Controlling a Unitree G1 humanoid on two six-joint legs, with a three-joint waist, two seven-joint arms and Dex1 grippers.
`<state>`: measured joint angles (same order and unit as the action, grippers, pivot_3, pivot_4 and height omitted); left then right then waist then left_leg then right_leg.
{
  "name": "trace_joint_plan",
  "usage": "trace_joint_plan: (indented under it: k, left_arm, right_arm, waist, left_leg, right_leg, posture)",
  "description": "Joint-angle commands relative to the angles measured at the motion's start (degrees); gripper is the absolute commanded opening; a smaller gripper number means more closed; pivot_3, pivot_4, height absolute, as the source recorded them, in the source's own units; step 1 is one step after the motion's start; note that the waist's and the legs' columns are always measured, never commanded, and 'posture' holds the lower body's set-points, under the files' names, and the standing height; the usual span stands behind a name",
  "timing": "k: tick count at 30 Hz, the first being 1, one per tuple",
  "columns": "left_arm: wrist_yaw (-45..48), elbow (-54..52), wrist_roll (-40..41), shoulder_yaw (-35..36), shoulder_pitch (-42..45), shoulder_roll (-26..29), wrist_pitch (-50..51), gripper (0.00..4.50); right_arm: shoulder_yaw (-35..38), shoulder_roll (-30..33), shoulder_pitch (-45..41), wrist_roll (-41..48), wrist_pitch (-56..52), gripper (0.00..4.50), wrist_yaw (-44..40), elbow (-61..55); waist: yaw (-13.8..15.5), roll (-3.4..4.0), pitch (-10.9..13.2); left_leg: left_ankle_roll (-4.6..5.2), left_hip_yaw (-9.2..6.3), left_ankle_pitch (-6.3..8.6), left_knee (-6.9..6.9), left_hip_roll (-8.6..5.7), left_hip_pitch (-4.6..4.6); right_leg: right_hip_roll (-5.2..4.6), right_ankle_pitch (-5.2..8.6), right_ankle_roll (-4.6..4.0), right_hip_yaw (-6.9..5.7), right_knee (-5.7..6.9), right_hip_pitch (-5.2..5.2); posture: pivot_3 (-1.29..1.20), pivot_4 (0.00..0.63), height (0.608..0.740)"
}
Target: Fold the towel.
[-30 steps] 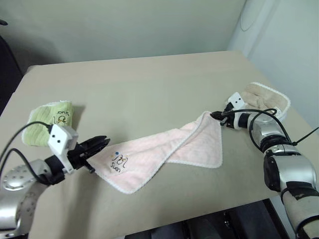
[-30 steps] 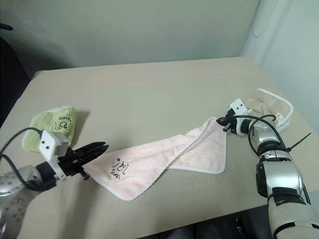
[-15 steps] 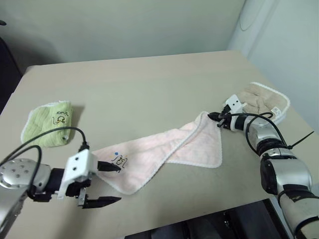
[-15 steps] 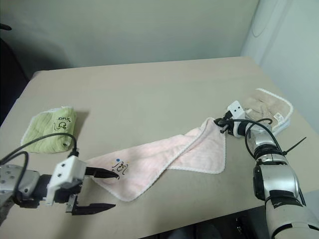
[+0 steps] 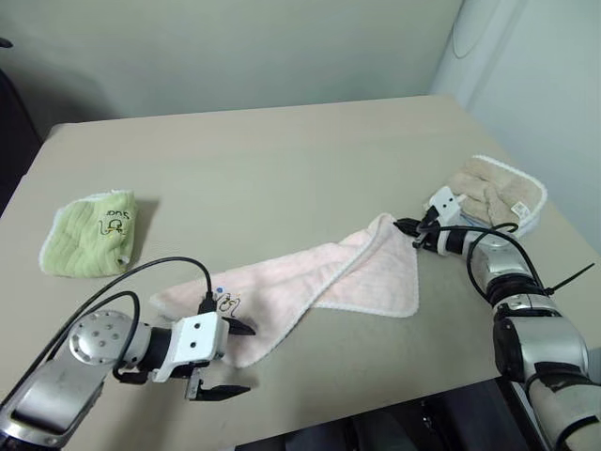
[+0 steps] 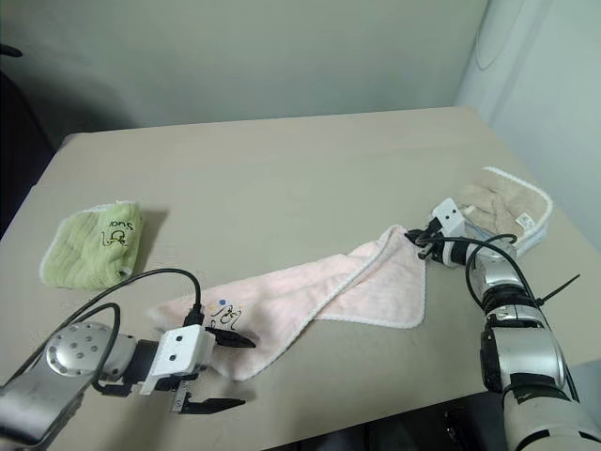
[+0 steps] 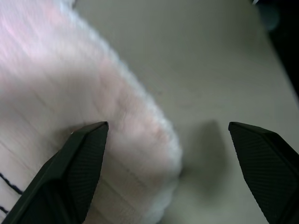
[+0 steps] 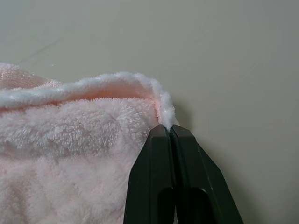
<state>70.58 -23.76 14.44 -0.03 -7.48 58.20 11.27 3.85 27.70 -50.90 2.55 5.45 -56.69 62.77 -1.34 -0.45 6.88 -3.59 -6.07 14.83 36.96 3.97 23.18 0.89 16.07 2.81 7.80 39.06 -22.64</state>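
Observation:
The pale pink towel [image 5: 319, 277] lies twisted in a long diagonal strip across the table [image 5: 282, 160], its dark embroidered mark [image 5: 225, 303] near the left end. My left gripper [image 5: 235, 360] is open low over the table at the towel's near-left edge. One finger rests on the cloth and the other over bare table. In the left wrist view, the towel's rounded edge [image 7: 140, 121] sits between the spread fingers [image 7: 79, 177]. My right gripper [image 5: 406, 225] is shut on the towel's far right corner, and the white edging [image 8: 163, 109] is pinched at its tips.
A folded green towel [image 5: 92, 235] lies at the left of the table. A beige towel with white edging [image 5: 493, 188] sits at the right edge, just behind my right gripper. The table's front edge runs close below my left gripper.
My left gripper has opened, let go of the towel's left end, and swung down and toward the near edge. That end now lies flat. The right gripper has stayed put.

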Motion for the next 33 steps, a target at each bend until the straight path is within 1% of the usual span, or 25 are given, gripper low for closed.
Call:
trace_joint_plan:
  k: [1, 5, 8, 9, 10, 11, 12, 15, 19, 21, 26, 30, 33]
  left_arm:
    - [-0.8, 2.4, -2.8, -2.3, 0.8, -0.4, -2.0, 3.52]
    - [-1.5, 3.5, -2.4, -2.8, 1.6, -1.7, -1.7, 2.11]
    - [-1.6, 3.6, -0.9, -2.1, 1.6, -2.5, -1.0, 1.05]
    - [-1.4, 3.7, -0.5, -1.7, 1.5, -2.5, -0.9, 0.77]
    - [-1.4, 3.6, -0.1, -1.3, 1.3, -2.5, -0.8, 0.37]
    - [-1.3, 3.6, 0.6, -0.7, 1.1, -2.4, -0.6, 0.08]
    - [-1.2, 3.5, 1.3, -0.1, 0.8, -2.4, -0.5, 0.01]
    - [-1.5, 2.5, 6.1, 3.2, 0.3, -3.1, 2.1, 0.01]
    - [-4.3, 0.2, 15.4, 10.3, 0.7, -5.0, 9.1, 0.01]
    - [-6.3, -0.5, 18.7, 13.8, 0.9, -5.9, 11.9, 0.01]
    - [-12.6, -0.4, 29.2, 22.7, 4.3, -8.0, 20.4, 0.01]
    - [-16.2, 0.6, 33.0, 25.8, 7.4, -9.2, 23.1, 0.01]
    - [-17.8, 2.5, 32.4, 26.3, 10.0, -9.9, 22.1, 0.01]
  right_arm:
    - [0.9, 0.9, 0.6, 1.3, -0.8, 0.00, -0.2, -2.7]
    - [0.9, 0.8, 1.1, 1.7, -1.4, 0.00, 0.1, -3.9]
    - [0.9, 0.8, 1.4, 1.9, -1.6, 0.00, 0.2, -4.6]
    - [1.0, 0.9, 1.4, 1.9, -1.7, 0.00, 0.2, -4.7]
    - [1.0, 0.9, 1.5, 1.9, -1.8, 0.00, 0.2, -4.8]
    - [1.0, 0.9, 1.5, 1.9, -1.8, 0.00, 0.3, -4.8]
    - [1.0, 1.0, 1.5, 1.9, -1.8, 0.00, 0.4, -4.9]
    - [1.1, 1.0, 1.5, 2.0, -1.8, 0.00, 0.4, -5.2]
    - [1.4, 1.4, 1.5, 2.3, -1.8, 0.00, 0.2, -5.9]
    - [1.7, 1.8, 1.5, 2.6, -1.8, 0.00, 0.1, -6.3]
    - [2.0, 2.8, 1.3, 3.7, -2.0, 0.00, -0.7, -7.8]
    - [2.1, 3.4, 0.4, 4.4, -2.2, 0.00, -0.5, -9.0]
    - [2.1, 3.9, -0.7, 4.5, -1.5, 0.00, -0.2, -9.7]
  waist:
    - [0.0, 0.01, 0.0]
    - [0.0, 0.03, 0.0]
    - [0.0, 0.08, -0.1]
    - [0.0, 0.09, -0.1]
    - [0.0, 0.08, -0.1]
    - [0.0, 0.08, -0.1]
    - [0.0, 0.09, -0.1]
    - [-0.1, 0.09, -0.1]
    - [0.0, 0.09, -0.1]
    - [0.0, 0.09, 0.0]
    - [0.0, 0.09, 0.0]
    - [-0.1, 0.10, 0.0]
    - [-0.1, 0.11, 0.0]
  left_leg:
    - [0.00, 0.00, 0.00, 0.00, -0.01, 0.00]
    - [0.00, 0.01, 0.00, 0.00, -0.01, -0.01]
    - [0.00, 0.02, 0.00, -0.01, -0.01, -0.01]
    - [0.00, 0.02, 0.00, -0.01, -0.01, -0.01]
    - [0.00, 0.02, 0.00, -0.01, -0.01, -0.01]
    - [0.00, 0.02, 0.00, -0.01, -0.01, -0.01]
    - [0.00, 0.02, 0.00, 0.00, 0.00, -0.01]
    - [0.00, 0.02, 0.00, -0.01, 0.00, -0.01]
    - [-0.01, 0.01, -0.01, 0.00, 0.02, 0.00]
    - [-0.02, 0.02, -0.01, 0.01, 0.01, 0.00]
    - [-0.08, 0.04, -0.05, 0.02, 0.01, 0.00]
    - [-0.20, 0.04, -0.11, 0.03, 0.00, -0.04]
    - [-0.32, 0.04, -0.18, 0.02, 0.01, -0.05]
  right_leg:
    - [0.00, 0.00, 0.00, -0.01, 0.00, 0.00]
    - [0.00, 0.00, 0.00, 0.00, 0.00, 0.01]
    - [0.00, 0.00, 0.00, 0.00, -0.01, 0.01]
    - [0.00, 0.00, 0.00, 0.00, 0.00, 0.01]
    - [0.00, 0.00, 0.00, 0.00, 0.00, 0.01]
    - [0.00, 0.00, 0.00, 0.00, 0.00, 0.01]
    - [0.00, 0.00, 0.00, 0.00, 0.00, 0.01]
    - [0.01, 0.00, 0.00, 0.01, 0.00, 0.00]
    - [0.02, 0.00, 0.00, -0.03, 0.01, 0.00]
    - [0.02, 0.00, 0.00, -0.03, 0.02, 0.01]
    - [0.02, 0.00, 0.00, -0.03, 0.02, 0.02]
    - [0.03, 0.00, 0.01, -0.01, 0.02, 0.03]
    - [0.03, 0.00, 0.01, 0.00, 0.01, 0.02]
  posture:
    - [0.00, 0.150, 0.740]
    - [0.00, 0.150, 0.740]
    - [0.00, 0.150, 0.740]
    - [0.00, 0.150, 0.740]
    - [0.00, 0.150, 0.740]
    - [0.00, 0.150, 0.740]
    - [0.00, 0.150, 0.740]
    - [0.00, 0.150, 0.740]
    - [0.00, 0.150, 0.740]
    - [0.00, 0.150, 0.740]
    - [0.00, 0.150, 0.740]
    - [0.00, 0.150, 0.740]
    - [0.00, 0.150, 0.740]
